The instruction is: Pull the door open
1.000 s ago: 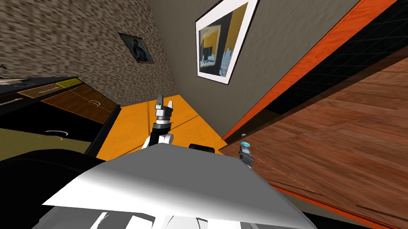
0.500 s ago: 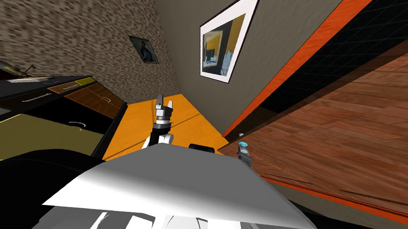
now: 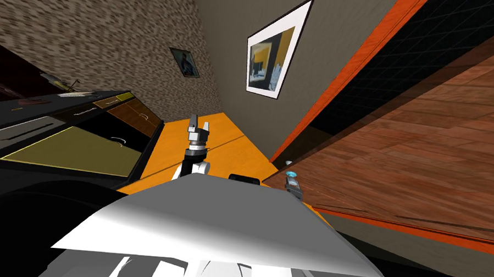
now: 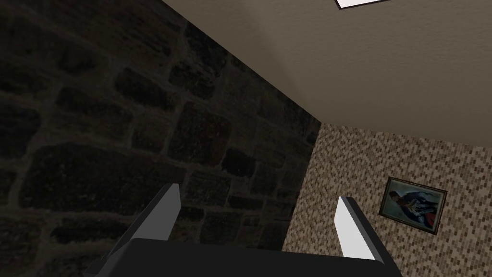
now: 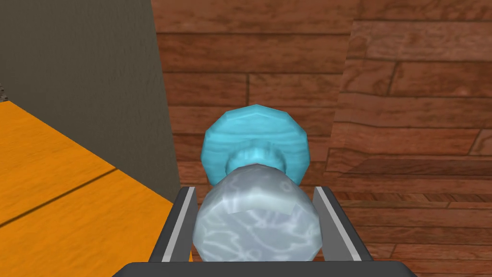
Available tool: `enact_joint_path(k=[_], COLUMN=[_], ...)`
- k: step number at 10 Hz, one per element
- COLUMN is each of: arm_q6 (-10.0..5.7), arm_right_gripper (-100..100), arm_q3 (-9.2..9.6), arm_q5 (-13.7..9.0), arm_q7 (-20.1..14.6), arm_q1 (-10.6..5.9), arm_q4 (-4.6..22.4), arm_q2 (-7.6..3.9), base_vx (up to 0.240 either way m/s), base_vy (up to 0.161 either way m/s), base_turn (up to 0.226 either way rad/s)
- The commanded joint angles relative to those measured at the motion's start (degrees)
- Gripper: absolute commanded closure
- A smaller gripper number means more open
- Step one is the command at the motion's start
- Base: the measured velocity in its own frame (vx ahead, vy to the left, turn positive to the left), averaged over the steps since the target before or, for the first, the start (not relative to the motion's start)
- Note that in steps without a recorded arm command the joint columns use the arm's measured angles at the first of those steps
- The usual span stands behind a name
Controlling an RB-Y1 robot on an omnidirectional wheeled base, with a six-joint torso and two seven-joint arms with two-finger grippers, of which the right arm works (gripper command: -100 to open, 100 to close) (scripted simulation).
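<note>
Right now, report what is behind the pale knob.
A turquoise disc, then the brown wooden door. The pale knob covers the disc's lower part and the door patch behind it.

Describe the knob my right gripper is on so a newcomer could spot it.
Start at the big brown plank door on my right. Near its edge, clamped in the right gripper, sits the knob: a pale marbled ball on a turquoise collar.
</note>
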Motion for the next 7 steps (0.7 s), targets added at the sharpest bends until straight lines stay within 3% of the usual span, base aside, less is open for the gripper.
enact_joint_path(k=[1, 7], arm_q6=[0.0, -1.94], arm_right_gripper=[100, 100], arm_q3=[0.0, 2.13], arm_q5=[0.0, 1.8], arm_q7=[0.0, -3.0], arm_q1=[0.0, -0.99], arm_q4=[0.0, 2.5], arm_q2=[0.0, -1.49], base_vx=[-0.126, -0.223], base_vy=[-0.003, -0.024], base_turn=[0.017, 0.136])
